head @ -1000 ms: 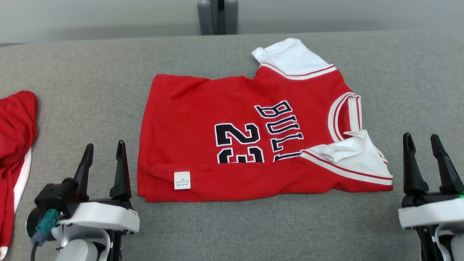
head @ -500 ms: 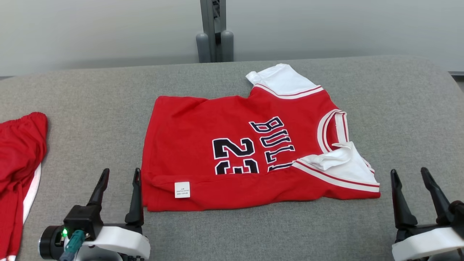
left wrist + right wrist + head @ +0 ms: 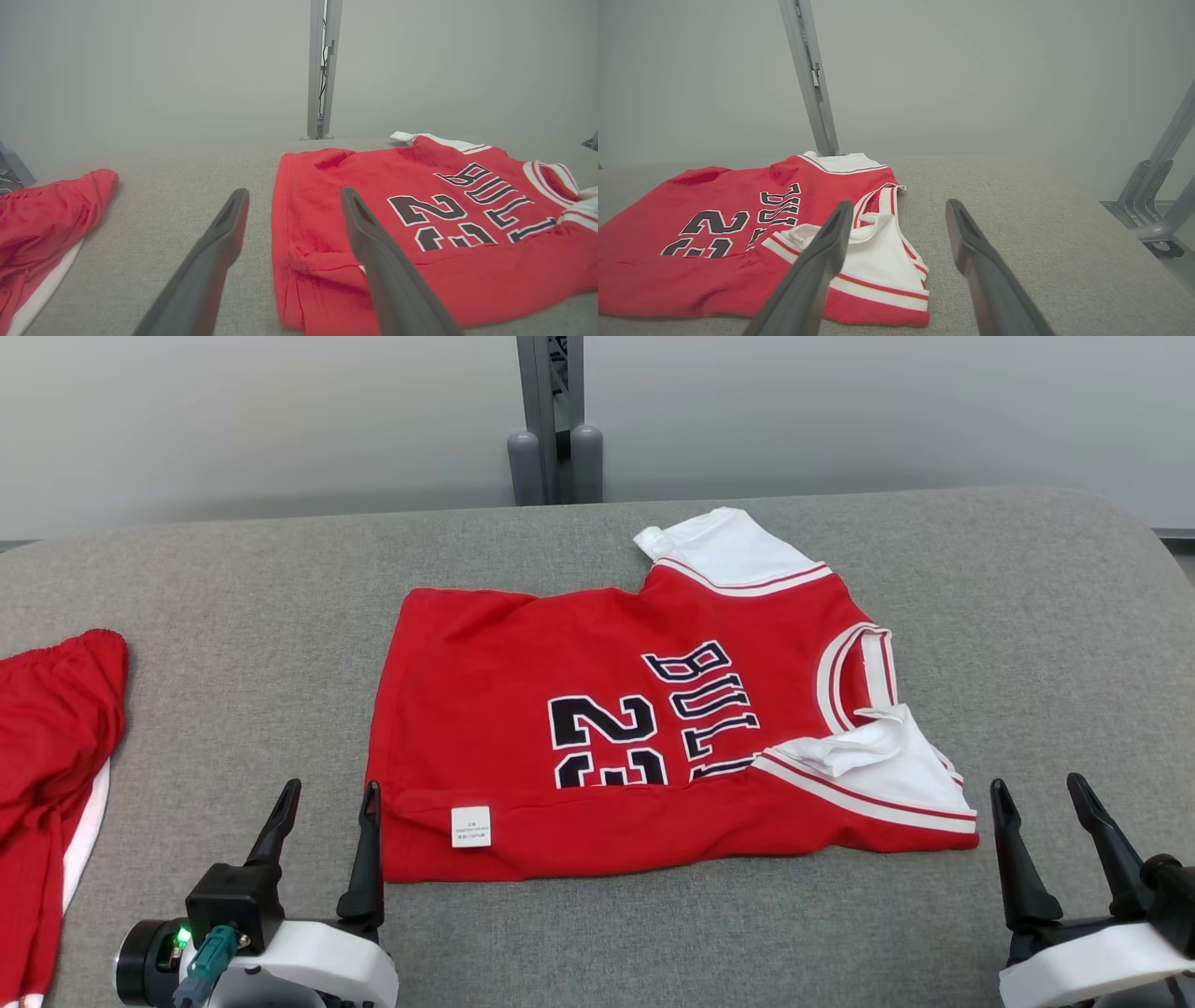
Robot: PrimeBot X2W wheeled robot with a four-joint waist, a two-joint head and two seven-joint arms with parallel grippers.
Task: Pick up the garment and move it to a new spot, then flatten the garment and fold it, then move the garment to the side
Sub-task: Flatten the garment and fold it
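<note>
The garment (image 3: 607, 719) is a red basketball jersey with white sleeves and black "23" lettering, lying partly folded on the grey table (image 3: 233, 607), its near long edge turned up and showing a white label. It also shows in the left wrist view (image 3: 420, 224) and the right wrist view (image 3: 738, 233). My left gripper (image 3: 331, 793) stands open just off the garment's near left corner, nothing between its fingers. At the near right my right gripper (image 3: 1036, 789) is open and empty, just beyond the garment's white sleeve.
A second red cloth with a white stripe (image 3: 51, 747) lies at the table's left edge, seen too in the left wrist view (image 3: 42, 224). A grey metal post (image 3: 551, 420) rises behind the table's far edge. A metal frame (image 3: 1157, 196) stands off the table's right side.
The head camera has tilted up, so the scene sits lower in the picture. Both grippers have stayed open and empty near the garment's near corners. The garment has not moved.
</note>
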